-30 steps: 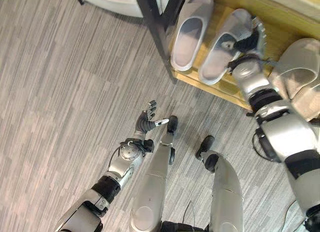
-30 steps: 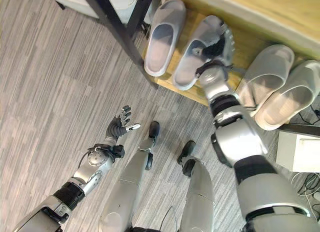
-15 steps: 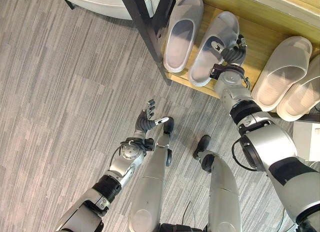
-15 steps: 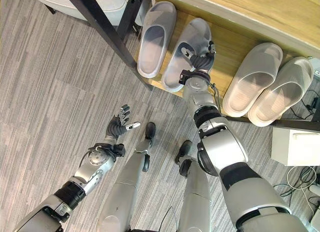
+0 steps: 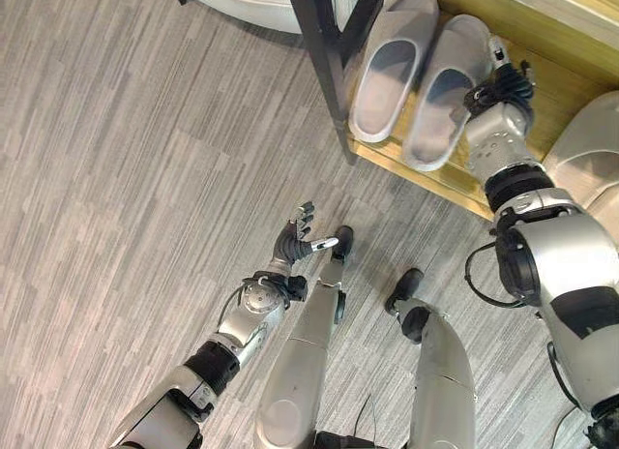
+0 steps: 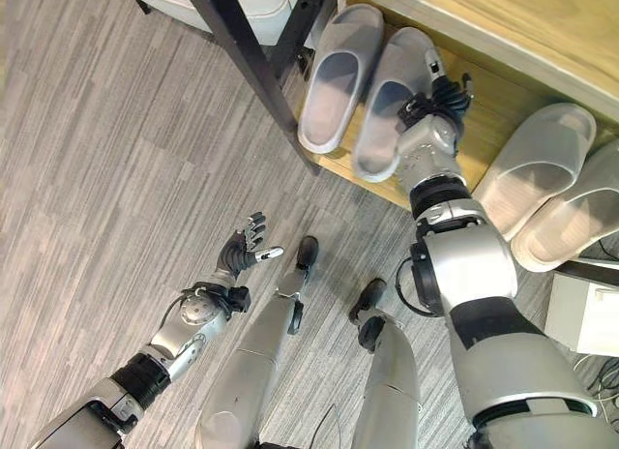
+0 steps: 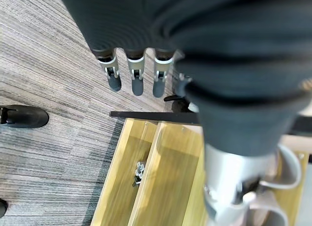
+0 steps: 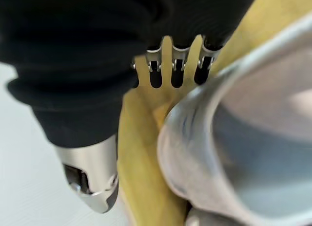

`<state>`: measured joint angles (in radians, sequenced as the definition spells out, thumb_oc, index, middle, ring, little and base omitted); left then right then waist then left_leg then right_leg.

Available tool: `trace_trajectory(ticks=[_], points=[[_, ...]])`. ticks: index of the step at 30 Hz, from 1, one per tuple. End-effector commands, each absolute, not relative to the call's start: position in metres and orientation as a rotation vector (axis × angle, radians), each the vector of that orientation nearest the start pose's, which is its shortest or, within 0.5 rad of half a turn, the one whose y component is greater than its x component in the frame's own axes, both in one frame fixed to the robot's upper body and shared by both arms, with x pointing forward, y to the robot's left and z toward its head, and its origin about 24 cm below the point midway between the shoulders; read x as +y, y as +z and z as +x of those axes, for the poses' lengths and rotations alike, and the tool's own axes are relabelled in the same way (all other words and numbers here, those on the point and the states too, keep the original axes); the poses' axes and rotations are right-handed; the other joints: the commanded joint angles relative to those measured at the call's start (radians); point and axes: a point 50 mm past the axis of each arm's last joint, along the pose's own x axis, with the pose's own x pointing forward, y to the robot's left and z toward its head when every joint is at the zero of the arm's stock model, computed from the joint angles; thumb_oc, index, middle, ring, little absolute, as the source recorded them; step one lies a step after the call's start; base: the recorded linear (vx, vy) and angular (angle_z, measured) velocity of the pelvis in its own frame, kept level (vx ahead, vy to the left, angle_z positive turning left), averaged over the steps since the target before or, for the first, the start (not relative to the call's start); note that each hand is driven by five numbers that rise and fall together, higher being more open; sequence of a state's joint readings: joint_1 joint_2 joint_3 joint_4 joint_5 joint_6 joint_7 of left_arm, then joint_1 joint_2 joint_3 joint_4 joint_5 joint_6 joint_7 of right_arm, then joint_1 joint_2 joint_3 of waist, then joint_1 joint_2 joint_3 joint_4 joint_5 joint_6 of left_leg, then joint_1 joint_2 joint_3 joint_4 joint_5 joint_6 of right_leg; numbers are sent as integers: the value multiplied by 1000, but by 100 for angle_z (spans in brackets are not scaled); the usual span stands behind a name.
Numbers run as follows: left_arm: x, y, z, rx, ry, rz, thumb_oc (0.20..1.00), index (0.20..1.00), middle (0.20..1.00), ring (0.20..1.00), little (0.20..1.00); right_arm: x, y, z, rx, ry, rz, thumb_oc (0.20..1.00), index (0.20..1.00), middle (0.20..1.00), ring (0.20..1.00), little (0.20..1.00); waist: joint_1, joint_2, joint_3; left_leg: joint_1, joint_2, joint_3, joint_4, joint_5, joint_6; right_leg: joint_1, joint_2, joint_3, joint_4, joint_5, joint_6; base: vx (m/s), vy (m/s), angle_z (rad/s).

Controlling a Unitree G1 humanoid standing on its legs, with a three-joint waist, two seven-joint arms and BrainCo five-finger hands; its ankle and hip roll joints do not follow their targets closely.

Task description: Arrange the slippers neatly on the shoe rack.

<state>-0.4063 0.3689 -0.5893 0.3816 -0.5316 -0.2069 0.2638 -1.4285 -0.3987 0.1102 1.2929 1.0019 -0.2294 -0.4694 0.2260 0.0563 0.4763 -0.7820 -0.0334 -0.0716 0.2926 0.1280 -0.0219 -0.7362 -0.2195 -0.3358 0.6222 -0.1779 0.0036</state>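
Two grey slippers (image 5: 392,72) (image 5: 447,89) lie side by side, touching, at the left end of the wooden shoe rack shelf (image 5: 551,33). My right hand (image 5: 498,89) rests on the shelf against the right side of the right-hand slipper (image 8: 253,138), open, with straight fingers (image 8: 175,72) and the thumb apart. A second pair of grey slippers (image 6: 537,164) (image 6: 580,212) lies further right on the same shelf. My left hand (image 5: 293,246) hangs open over the floor, far from the rack.
A black frame post (image 5: 324,62) stands at the rack's left end, with a pale rounded seat (image 5: 242,4) behind it. A white box (image 6: 585,314) sits on the floor at the right. Grey plank flooring spreads to the left.
My right hand has come off the top of the right-hand slipper and now lies beside it. That slipper has closed up against its mate. The camera has shifted; the left hand is unmoved.
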Motion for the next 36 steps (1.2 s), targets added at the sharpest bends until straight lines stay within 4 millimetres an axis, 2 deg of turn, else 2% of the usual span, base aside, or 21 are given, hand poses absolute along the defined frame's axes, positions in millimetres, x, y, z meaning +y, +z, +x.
trace_trajectory(ticks=[1, 4, 5, 8, 11, 13, 16, 18, 19, 20, 22, 23, 24, 27, 28, 30, 31, 33, 34, 36], points=[[107, 54, 309, -43, -244, 1, 1000, 1000, 1000, 1000, 1000, -214, 285, 420, -319, -489, 574, 1000, 1000, 1000, 1000, 1000, -4, -1, -9, 49, 19, -20, 125, -208, -29, 115, -38, 69, -108, 24, 136, 0, 0, 0], [110, 54, 309, -45, -229, -2, 1000, 1000, 1000, 1000, 1000, -207, 276, 421, -312, -477, 517, 1000, 1000, 1000, 1000, 1000, -18, -6, -9, 73, 25, -15, 111, -201, -32, 134, -31, 73, -121, 31, 134, -54, -2, -1], [111, 55, 309, -48, -228, -4, 1000, 1000, 1000, 1000, 1000, -206, 274, 421, -310, -475, 491, 1000, 1000, 1000, 1000, 1000, -22, -5, -3, 71, 26, -11, 106, -173, -30, 132, -32, 66, -128, 56, 125, -142, 1, -3], [115, 50, 306, -33, -222, 6, 1000, 1000, 1000, 1000, 1000, -204, 264, 421, -288, -477, 401, 1000, 1000, 1000, 1000, 1000, -37, -9, -7, 101, 32, -5, 87, -165, -34, 158, -27, 71, -148, 65, 123, -73, -4, -3], [120, 42, 304, -3, -217, 35, 1000, 1000, 1000, 1000, 1000, -197, 247, 421, -264, -465, 313, 1000, 1000, 1000, 1000, 1000, -55, -19, -20, 147, 40, 5, 55, -152, -39, 197, -16, 75, -184, 82, 122, -23, -7, -5], [122, 37, 303, 16, -210, 43, 1000, 1000, 1000, 1000, 1000, -189, 230, 420, -250, -438, 269, 1000, 1000, 1000, 1000, 1000, -68, -28, -29, 187, 49, 10, 23, -141, -42, 235, -7, 76, -218, 94, 121, 1, -29, -12], [128, 24, 301, 66, -180, 51, 1000, 1000, 1000, 1000, 1000, -173, 195, 413, -218, -356, 181, 1000, 1000, 1000, 1000, 1000, -91, -47, -58, 271, 61, 15, -46, -117, -50, 313, 7, 73, -285, 117, 125, 71, -42, -19], [139, 1, 289, 157, -141, 38, 1000, 1000, 1000, 1000, 1000, -159, 127, 386, -133, -208, 98, 1000, 1000, 1000, 1000, 1000, -122, -67, -111, 407, 84, 29, -154, -77, -63, 442, 21, 60, -392, 156, 134, 168, -48, -32], [142, -7, 285, 189, -136, 46, 1000, 1000, 1000, 1000, 1000, -158, 107, 375, -102, -173, 63, 1000, 1000, 1000, 1000, 1000, -131, -71, -127, 442, 92, 36, -183, -68, -67, 474, 24, 59, -424, 166, 139, 154, -19, -19], [148, -13, 281, 212, -130, 47, 1000, 1000, 1000, 1000, 1000, -155, 93, 363, -86, -92, -15, 1000, 1000, 1000, 1000, 1000, -140, -77, -141, 473, 99, 42, -206, -61, -70, 502, 28, 59, -452, 173, 142, 103, -13, -9], [158, -23, 272, 250, -128, 74, 1000, 1000, 1000, 1000, 1000, -161, 67, 338, -51, -42, -52, 1000, 1000, 1000, 1000, 1000, -155, -84, -170, 528, 106, 58, -247, -52, -77, 553, 35, 59, -505, 187, 151, 122, -15, -15], [168, -37, 261, 310, -144, 128, 1000, 1000, 1000, 1000, 1000, -171, 53, 312, -47, 15, -104, 1000, 1000, 1000, 1000, 1000, -178, -87, -212, 587, 108, 82, -305, -35, -83, 599, 48, 64, -568, 212, 162, 185, 7, -34], [176, -42, 252, 332, -175, 197, 1000, 1000, 1000, 1000, 1000, -186, 33, 288, 4, 28, -112, 1000, 1000, 1000, 1000, 1000, -192, -85, -245, 635, 113, 102, -343, -29, -87, 635, 54, 69, -608, 223, 166, 178, 18, -45], [178, -41, 248, 322, -279, 331, 1000, 1000, 1000, 1000, 1000, -194, 10, 257, 90, 51, -73, 1000, 1000, 1000, 1000, 1000, -216, -80, -287, 693, 118, 131, -377, -32, -91, 682, 61, 82, -657, 236, 173, 116, 10, -29], [168, -33, 248, 272, -422, 460, 1000, 1000, 1000, 1000, 1000, -201, -9, 237, 169, 52, -43, 1000, 1000, 1000, 1000, 1000, -235, -77, -310, 718, 119, 149, -380, -41, -93, 704, 64, 94, -677, 242, 177, 107, 9, -19], [152, -28, 247, 225, -586, 569, 1000, 1000, 1000, 1000, 1000, -202, -25, 223, 249, 67, -40, 1000, 1000, 1000, 1000, 1000, -251, -73, -329, 736, 121, 165, -380, -51, -93, 717, 66, 104, -690, 245, 178, 84, 1, -21], [136, -19, 248, 170, -704, 618, 1000, 1000, 1000, 1000, 1000, -202, -32, 218, 279, 80, -56, 1000, 1000, 1000, 1000, 1000, -258, -70, -335, 751, 121, 175, -380, -61, -94, 730, 67, 112, -697, 245, 180, 53, -4, -32], [115, -4, 249, 73, -826, 641, 1000, 1000, 1000, 1000, 1000, -200, -38, 213, 310, 104, -69, 1000, 1000, 1000, 1000, 1000, -272, -66, -349, 755, 121, 186, -380, -64, -93, 731, 65, 121, -703, 248, 183, 29, 7, -37], [86, 24, 251, -62, -952, 602, 1000, 1000, 1000, 1000, 1000, -199, -44, 211, 341, 110, -71, 1000, 1000, 1000, 1000, 1000, -286, -60, -359, 766, 119, 197, -380, -71, -91, 732, 64, 131, -706, 251, 188, 30, 10, -24], [72, 49, 252, -154, -988, 515, 1000, 1000, 1000, 1000, 1000, -197, -46, 211, 351, 120, -77, 1000, 1000, 1000, 1000, 1000, -292, -57, -366, 775, 120, 207, -380, -75, -89, 734, 63, 140, -708, 252, 189, 30, 3, -18]])
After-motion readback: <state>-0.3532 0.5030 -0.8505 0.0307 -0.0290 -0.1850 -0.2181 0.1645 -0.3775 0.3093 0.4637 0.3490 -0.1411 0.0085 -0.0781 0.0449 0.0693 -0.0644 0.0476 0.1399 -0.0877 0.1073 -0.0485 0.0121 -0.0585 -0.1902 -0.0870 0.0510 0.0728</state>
